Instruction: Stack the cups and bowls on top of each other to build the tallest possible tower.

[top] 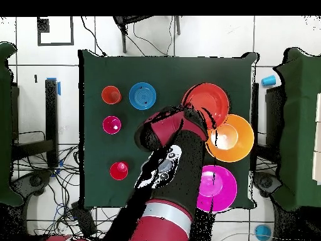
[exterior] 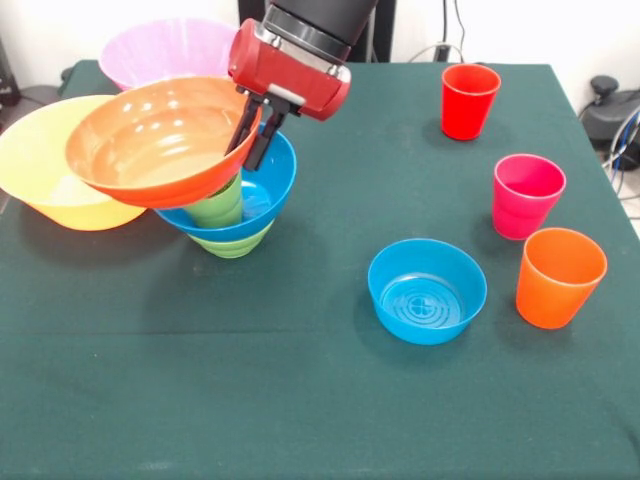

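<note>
My gripper (exterior: 253, 135) is shut on the right rim of the shallow orange-red bowl (exterior: 150, 140) and holds it tilted over the tower. The tower is the wide blue bowl (exterior: 275, 190) on the small green bowl (exterior: 235, 243), with the light green cup (exterior: 220, 205) inside the blue bowl. The red cup (exterior: 469, 100), the magenta-pink cup (exterior: 527, 195), the orange cup (exterior: 560, 277) and the small translucent blue bowl (exterior: 427, 291) stand apart on the right. In the overhead view the arm hides the tower; the orange-red bowl (top: 210, 101) shows.
The big yellow-orange bowl (exterior: 50, 170) sits at the left edge, touching the orange-red bowl. The big pink bowl (exterior: 165, 50) sits behind it. The green table (exterior: 300, 400) has cables and floor around it.
</note>
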